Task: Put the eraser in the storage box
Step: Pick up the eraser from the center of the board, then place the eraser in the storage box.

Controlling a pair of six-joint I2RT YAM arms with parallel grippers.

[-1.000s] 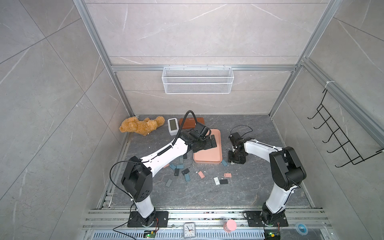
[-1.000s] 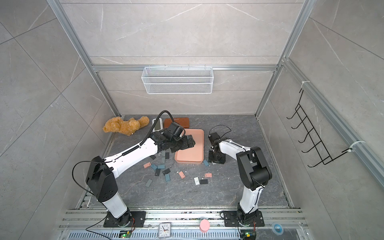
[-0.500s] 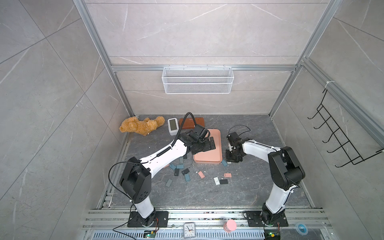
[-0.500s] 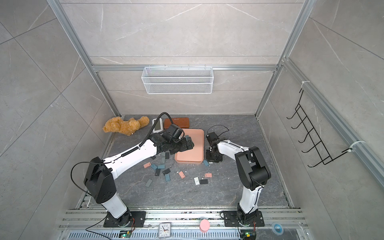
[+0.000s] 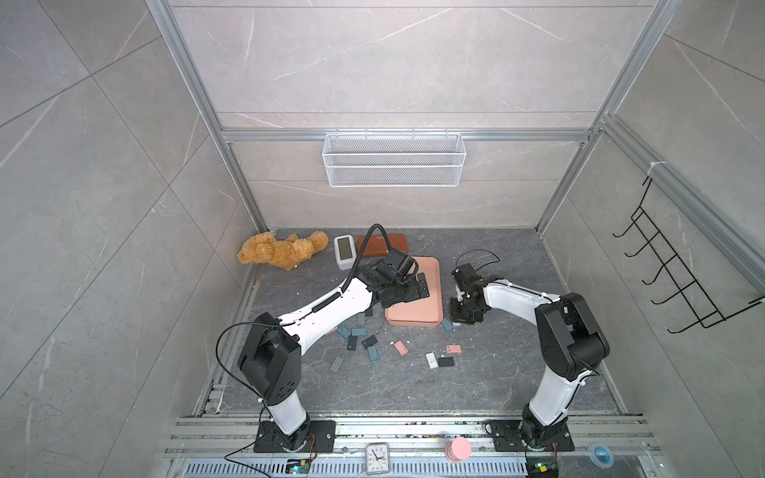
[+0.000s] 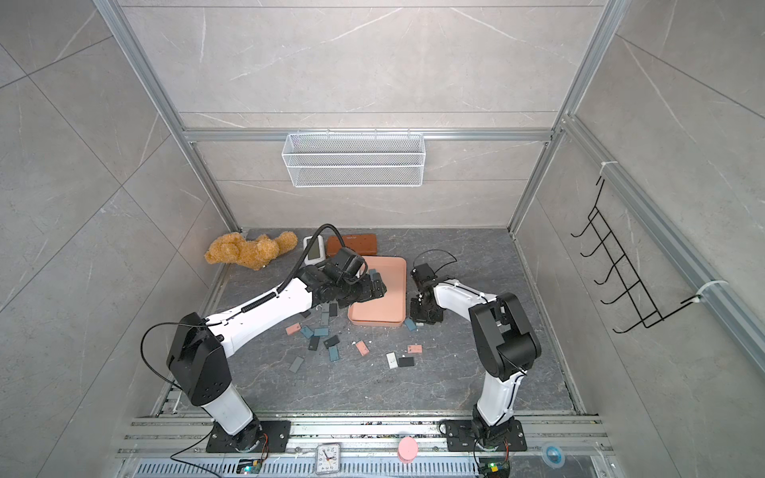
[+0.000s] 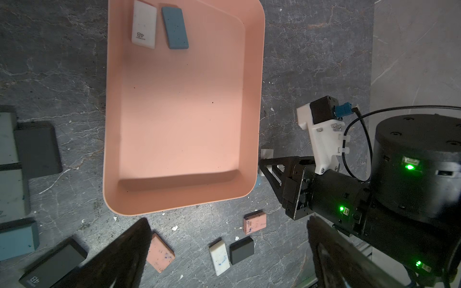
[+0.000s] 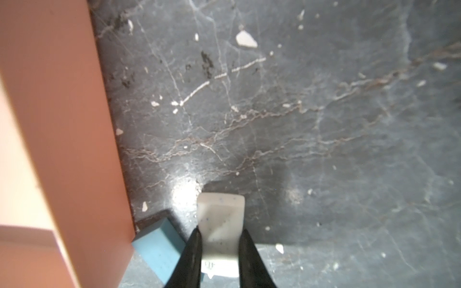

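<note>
1. Between the jaws of the right gripper (image 8: 220, 233), a white eraser (image 8: 219, 212) is being pinched; the jaws are standing narrow and pressing on its two long sides
2. Its free end is sticking out past the fingertips, low over the dark floor (image 8: 324, 112); I cannot tell whether it is touching the floor
3. Just beside it, a blue eraser (image 8: 159, 246) is lying against the outer wall of the pink box (image 8: 62, 124)
4. In both top views, the right gripper is working just outside the box's near right corner, so the held eraser is sitting outside the box
5. Above the box, the left gripper (image 7: 228, 222) is hanging with its jaws spread wide, gripping nothing
6. Inside the box, a second white eraser (image 7: 144, 25) and a second blue eraser (image 7: 174, 25) are lying side by side
7. In front of the box, loose erasers (image 5: 364, 343) are lying scattered on the floor
</note>
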